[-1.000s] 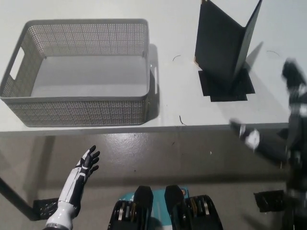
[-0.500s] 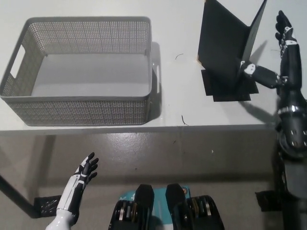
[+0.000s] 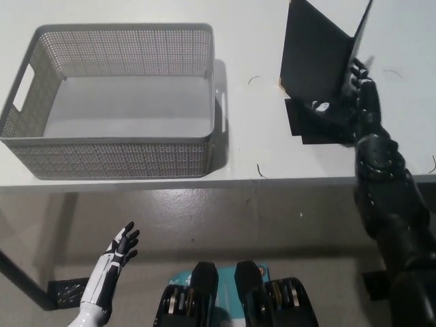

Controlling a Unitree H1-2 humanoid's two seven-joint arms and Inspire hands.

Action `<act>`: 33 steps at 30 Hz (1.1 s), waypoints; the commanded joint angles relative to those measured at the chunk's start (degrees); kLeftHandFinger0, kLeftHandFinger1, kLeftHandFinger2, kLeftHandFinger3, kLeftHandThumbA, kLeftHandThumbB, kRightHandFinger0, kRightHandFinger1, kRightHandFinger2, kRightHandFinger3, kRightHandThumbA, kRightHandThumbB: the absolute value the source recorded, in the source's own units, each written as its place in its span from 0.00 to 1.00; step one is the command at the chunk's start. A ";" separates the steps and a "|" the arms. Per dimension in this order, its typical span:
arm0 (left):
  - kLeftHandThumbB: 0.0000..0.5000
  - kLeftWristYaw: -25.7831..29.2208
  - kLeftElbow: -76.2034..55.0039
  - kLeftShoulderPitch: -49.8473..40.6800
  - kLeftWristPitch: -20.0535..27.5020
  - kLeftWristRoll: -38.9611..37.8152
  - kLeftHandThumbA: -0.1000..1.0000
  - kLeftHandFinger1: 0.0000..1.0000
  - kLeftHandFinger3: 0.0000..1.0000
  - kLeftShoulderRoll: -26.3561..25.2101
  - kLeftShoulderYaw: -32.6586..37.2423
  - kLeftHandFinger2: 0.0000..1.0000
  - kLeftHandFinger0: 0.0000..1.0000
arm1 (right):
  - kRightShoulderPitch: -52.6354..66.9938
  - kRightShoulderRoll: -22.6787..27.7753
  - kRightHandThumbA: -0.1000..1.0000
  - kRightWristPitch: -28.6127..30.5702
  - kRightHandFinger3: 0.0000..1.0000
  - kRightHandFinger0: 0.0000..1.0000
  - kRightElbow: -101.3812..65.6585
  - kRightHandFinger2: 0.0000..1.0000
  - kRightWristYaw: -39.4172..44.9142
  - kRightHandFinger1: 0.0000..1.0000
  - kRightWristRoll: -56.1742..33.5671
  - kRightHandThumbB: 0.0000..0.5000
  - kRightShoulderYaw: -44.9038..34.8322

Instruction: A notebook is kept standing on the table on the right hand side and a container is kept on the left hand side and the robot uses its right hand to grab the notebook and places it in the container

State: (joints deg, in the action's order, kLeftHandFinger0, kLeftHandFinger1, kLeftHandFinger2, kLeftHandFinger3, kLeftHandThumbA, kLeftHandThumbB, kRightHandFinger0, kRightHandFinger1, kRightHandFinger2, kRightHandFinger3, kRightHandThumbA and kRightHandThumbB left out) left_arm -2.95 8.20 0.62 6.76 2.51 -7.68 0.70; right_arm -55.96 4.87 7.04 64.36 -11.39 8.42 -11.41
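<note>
The black notebook stands open like a tent at the table's back right, on a black patch. My black right hand is pressed up against the notebook's fold from the front right. Its fingers are spread, with some by the right cover's edge and the thumb reaching across the front of the left cover. I see no closed grip. The grey perforated container sits empty at the left of the table. My white left hand hangs open at the lower left, below the table's front edge.
The white table has bare surface between the container and the notebook. Its front edge runs across the picture's middle, with grey floor below. The container has handle slots in its short sides.
My right hand has swung in from the right of the notebook to its fold and now touches it. The notebook and container stay put. The left hand has barely moved.
</note>
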 commanded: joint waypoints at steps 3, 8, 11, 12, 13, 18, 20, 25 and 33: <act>0.30 -1.03 0.27 -0.12 3.00 -0.13 1.00 1.00 1.00 -0.23 0.68 1.00 1.00 | -11.05 -1.07 1.00 4.45 1.00 1.00 9.41 1.00 -2.53 1.00 -2.48 1.00 1.14; 0.30 -1.22 -0.27 -0.25 2.28 -0.21 1.00 1.00 1.00 -0.22 0.51 1.00 1.00 | -14.10 -2.50 0.91 9.23 1.00 1.00 12.02 1.00 -2.63 1.00 -6.01 0.94 -0.85; 0.30 -1.77 -0.54 -0.43 1.87 -1.02 1.00 1.00 1.00 -0.32 0.26 1.00 1.00 | -16.11 -3.52 0.64 10.35 0.68 0.29 12.67 0.56 -11.92 0.39 -7.16 0.75 -2.85; 0.30 -1.67 -0.74 -0.47 1.62 -0.82 1.00 1.00 1.00 -0.30 0.26 1.00 1.00 | -16.61 -3.70 0.52 10.43 0.41 0.09 12.57 0.33 -14.43 0.19 -7.53 0.53 -3.54; 0.30 -1.77 -0.93 -0.52 1.40 -0.88 1.00 1.00 1.00 -0.30 0.24 1.00 1.00 | -16.84 -3.81 0.27 10.73 0.23 0.01 12.34 0.33 -15.56 0.10 -7.75 0.42 -3.91; 0.28 -1.65 -0.89 -0.76 1.36 -0.53 1.00 1.00 1.00 -0.48 -0.01 1.00 1.00 | -16.83 -3.99 0.00 11.97 0.41 0.00 9.36 0.49 -17.79 0.12 -7.83 0.19 -4.04; 0.27 -1.55 -0.31 -0.79 2.38 -0.54 1.00 1.00 1.00 -0.34 -0.04 1.00 1.00 | -16.35 -3.99 0.00 12.88 0.43 0.00 7.72 0.58 -17.65 0.14 -9.14 0.19 -4.99; 0.28 -1.45 0.43 -1.05 3.03 -0.56 1.00 1.00 1.00 -0.07 0.00 1.00 1.00 | -14.52 -4.13 0.00 16.78 0.55 0.00 3.58 0.47 -12.37 0.02 -13.40 0.14 -7.52; 0.26 -1.10 0.69 -1.99 4.06 0.39 1.00 1.00 1.00 -0.24 0.16 1.00 1.00 | -12.91 -6.51 0.00 12.44 0.68 0.00 -9.77 0.60 -9.82 0.08 -20.34 0.12 -11.38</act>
State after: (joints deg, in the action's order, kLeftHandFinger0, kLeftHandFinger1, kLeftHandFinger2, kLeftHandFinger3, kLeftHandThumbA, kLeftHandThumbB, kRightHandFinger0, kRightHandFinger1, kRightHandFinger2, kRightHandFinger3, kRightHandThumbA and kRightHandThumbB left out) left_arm -4.14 9.02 -1.00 7.46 2.51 -7.58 0.67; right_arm -66.11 -0.51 17.60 62.50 -23.54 -6.53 -21.62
